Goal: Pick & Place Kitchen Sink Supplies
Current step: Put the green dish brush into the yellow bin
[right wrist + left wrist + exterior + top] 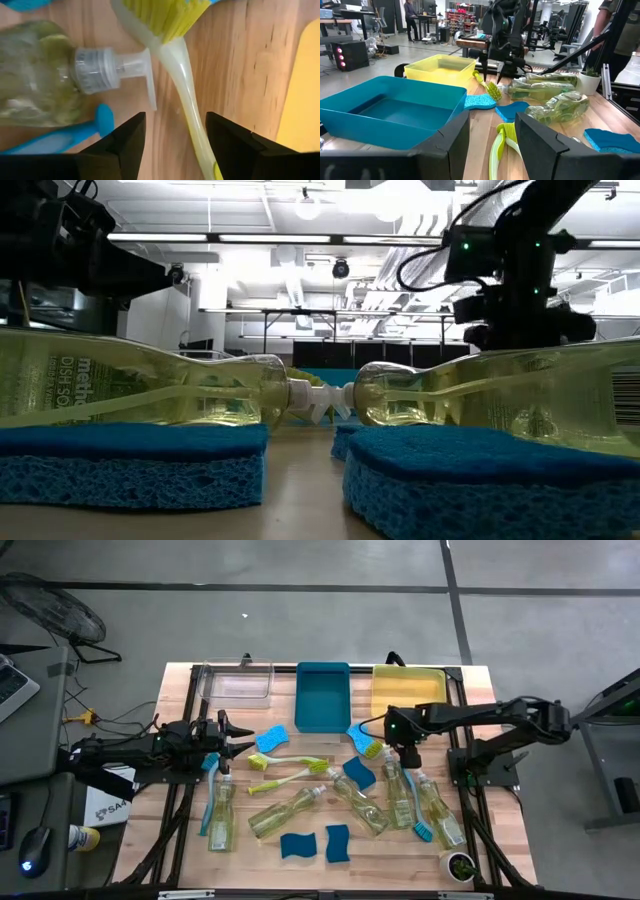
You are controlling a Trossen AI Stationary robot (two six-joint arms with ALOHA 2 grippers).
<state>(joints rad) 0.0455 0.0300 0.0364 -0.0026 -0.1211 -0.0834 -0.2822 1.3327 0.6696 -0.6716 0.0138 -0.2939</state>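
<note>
Lime brush handle [192,120] btwn open right hand [175,145] fingers.

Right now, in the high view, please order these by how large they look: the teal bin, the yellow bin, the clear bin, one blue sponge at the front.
1. Teal bin, the longest.
2. Yellow bin and clear bin: too alike to rank.
3. Blue sponge, clearly the smallest.

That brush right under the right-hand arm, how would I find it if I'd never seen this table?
Start at the yellow bin at the table's far right corner. Just in front of it, beside its near left corner, lies a lime-green dish brush, directly beneath the right gripper with its fingers apart. Unlike the two lime-green brushes mid-table, it lies alone, its handle passing a soap bottle's pump.
</note>
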